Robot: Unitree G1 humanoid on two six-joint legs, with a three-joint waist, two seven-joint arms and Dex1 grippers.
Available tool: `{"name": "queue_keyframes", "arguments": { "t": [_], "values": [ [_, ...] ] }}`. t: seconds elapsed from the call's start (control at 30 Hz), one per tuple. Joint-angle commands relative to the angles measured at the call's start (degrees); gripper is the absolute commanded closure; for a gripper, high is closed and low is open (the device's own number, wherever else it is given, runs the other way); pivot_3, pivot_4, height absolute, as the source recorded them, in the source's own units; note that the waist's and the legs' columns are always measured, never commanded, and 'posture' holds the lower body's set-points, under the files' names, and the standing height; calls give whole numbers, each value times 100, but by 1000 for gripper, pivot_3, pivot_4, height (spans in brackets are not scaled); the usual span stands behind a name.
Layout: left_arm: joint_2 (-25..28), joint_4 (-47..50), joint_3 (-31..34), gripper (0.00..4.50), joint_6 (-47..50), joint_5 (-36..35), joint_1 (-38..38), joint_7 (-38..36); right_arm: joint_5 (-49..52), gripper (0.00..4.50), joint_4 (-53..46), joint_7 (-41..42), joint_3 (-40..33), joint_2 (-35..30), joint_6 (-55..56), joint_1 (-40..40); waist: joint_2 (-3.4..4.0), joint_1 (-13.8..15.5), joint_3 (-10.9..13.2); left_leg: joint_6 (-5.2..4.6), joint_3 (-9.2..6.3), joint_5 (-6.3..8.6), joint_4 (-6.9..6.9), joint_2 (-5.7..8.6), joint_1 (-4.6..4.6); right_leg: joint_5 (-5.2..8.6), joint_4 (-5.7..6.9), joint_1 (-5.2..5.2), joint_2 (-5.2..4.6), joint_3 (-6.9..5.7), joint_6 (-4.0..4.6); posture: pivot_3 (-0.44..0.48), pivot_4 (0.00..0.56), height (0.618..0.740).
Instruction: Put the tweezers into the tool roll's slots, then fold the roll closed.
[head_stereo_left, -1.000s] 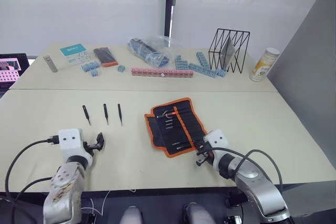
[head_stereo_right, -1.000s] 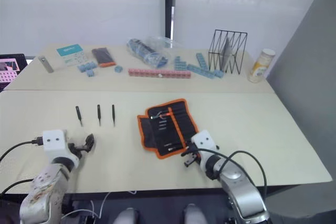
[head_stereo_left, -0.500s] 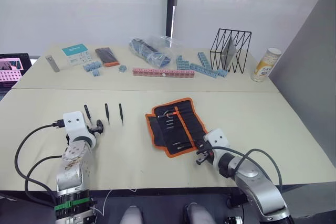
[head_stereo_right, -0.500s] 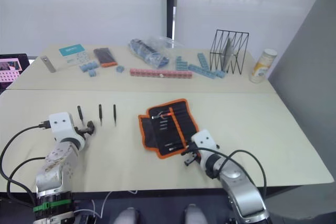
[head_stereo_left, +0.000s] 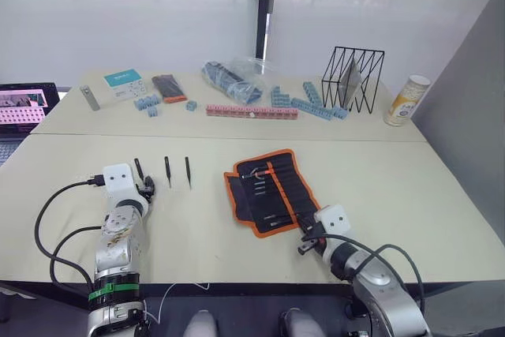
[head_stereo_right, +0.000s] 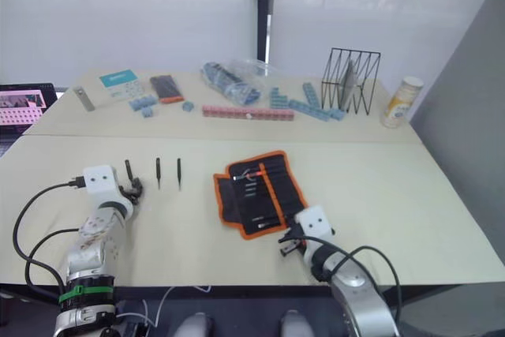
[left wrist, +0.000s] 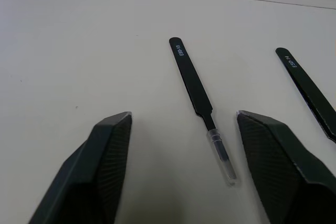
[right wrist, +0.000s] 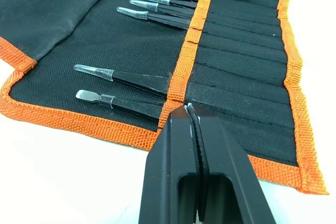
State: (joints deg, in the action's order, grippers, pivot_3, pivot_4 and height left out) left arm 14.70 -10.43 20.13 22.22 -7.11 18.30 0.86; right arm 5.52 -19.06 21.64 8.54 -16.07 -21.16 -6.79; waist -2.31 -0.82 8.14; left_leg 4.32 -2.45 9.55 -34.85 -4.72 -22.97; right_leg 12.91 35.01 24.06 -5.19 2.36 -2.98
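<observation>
Three loose tweezers lie in a row on the surface, at about 9 o'clock from the tool roll. The left pincer is spread wide open around the nearest one, which lies between its fingers. The right pincer is pressed closed, empty, just at the roll's near orange edge, by the slots.

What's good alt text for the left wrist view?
The left hand, fingers open, straddles a black tweezer lying flat on the beige table, its clear-capped tip pointing toward the camera. A second tweezer lies just outside one finger.
</observation>
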Motion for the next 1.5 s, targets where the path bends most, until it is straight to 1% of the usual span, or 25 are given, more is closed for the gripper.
{"name": "queue_keyframes", "arguments": {
  "t": [0.03,0.1,0.2,0.4,0.53,0.63,0.7,0.77,0.87,1.0,1.03,1.1,1.17,1.27,1.37,1.5],
  "values": [
    [3,-337,-29,2839,49,-67,78,-33,-74,4500,411,53,230,-13,-252,-181,1,0,-3,0,0,0,0,0,1,0,0,0,0,0,0,0,150,721],
    [18,-410,-25,3563,35,-75,149,-39,-66,4500,393,68,242,-30,-303,-159,1,3,-3,0,0,0,0,0,2,0,0,0,-1,-1,0,0,150,721],
    [44,-499,-52,4488,-6,-70,237,-80,-53,4500,342,98,267,-66,-385,-124,1,9,-3,0,0,0,-1,0,2,0,-2,0,-2,-1,0,0,150,721],
    [158,-507,-3,4488,-44,-104,261,-183,-65,4500,192,113,304,-137,-642,20,1,6,-3,1,0,0,-1,0,3,0,-3,3,-3,-2,0,0,150,721],
    [302,-342,137,4488,-108,-158,252,-225,-71,4500,112,85,312,-148,-865,157,-2,0,0,1,0,0,-1,0,2,0,-6,8,-3,-3,1,0,150,721],
    [517,-20,111,4488,-153,-121,193,-334,-69,4500,40,80,312,-152,-954,160,-16,-21,7,1,-1,0,0,0,-2,0,-7,13,-2,-4,1,0,150,721],
    [765,370,-40,4488,-183,-42,102,-570,-60,4500,-13,79,312,-161,-992,143,-35,-48,16,1,-1,1,3,-1,-13,0,-8,17,-2,-4,1,0,150,721],
    [899,694,-76,4488,-138,-180,57,-828,-50,4500,-43,79,301,-168,-1018,134,-50,-50,26,1,-1,0,13,-2,-36,-1,-5,21,0,-4,1,0,150,721],
    [1249,1161,-292,4488,-171,-394,58,-1586,-51,4500,-62,78,307,-186,-1122,141,-54,-33,28,12,-1,7,16,-3,-36,-1,-3,22,0,-4,1,0,150,721],
    [1783,1582,-770,4488,270,-840,352,-2813,-11,4500,-59,40,283,-192,-1591,209,-52,-17,33,26,1,16,20,-4,-32,-1,-5,23,-1,-4,2,0,150,721],
    [1893,1650,-930,4488,513,-1030,490,-3158,24,4500,-66,59,281,-191,-1684,219,-49,-16,36,26,1,16,20,-4,-32,0,-6,24,0,-5,2,0,150,721],
    [2067,1729,-1254,4488,694,-1228,751,-3741,55,4500,-68,97,308,-202,-1784,233,-49,-12,42,27,1,16,16,-4,-31,0,-9,24,-2,-5,2,0,150,721],
    [2240,1842,-1702,4488,1134,-1512,1051,-4433,61,4500,-67,109,352,-207,-1830,230,-52,-15,45,27,1,17,15,-4,-29,0,-20,24,-3,-5,2,0,150,721],
    [2420,1906,-2400,4488,1371,-1542,1341,-5210,77,4500,-57,106,382,-195,-1948,220,-55,-45,45,33,3,21,15,-4,-29,1,-34,22,-4,-4,2,0,150,721],
    [2464,1816,-3048,4488,1451,-1310,1583,-5623,67,4500,-26,49,383,-169,-2031,208,-60,-68,42,34,5,24,17,-5,-32,1,-34,12,-3,-3,2,0,150,721],
    [2553,1800,-3560,4488,1694,-1062,1802,-5877,67,4500,-4,-43,357,-135,-2104,209,-69,-89,38,29,5,25,18,-8,-33,1,-23,18,2,-2,2,0,150,721]
  ]
}}
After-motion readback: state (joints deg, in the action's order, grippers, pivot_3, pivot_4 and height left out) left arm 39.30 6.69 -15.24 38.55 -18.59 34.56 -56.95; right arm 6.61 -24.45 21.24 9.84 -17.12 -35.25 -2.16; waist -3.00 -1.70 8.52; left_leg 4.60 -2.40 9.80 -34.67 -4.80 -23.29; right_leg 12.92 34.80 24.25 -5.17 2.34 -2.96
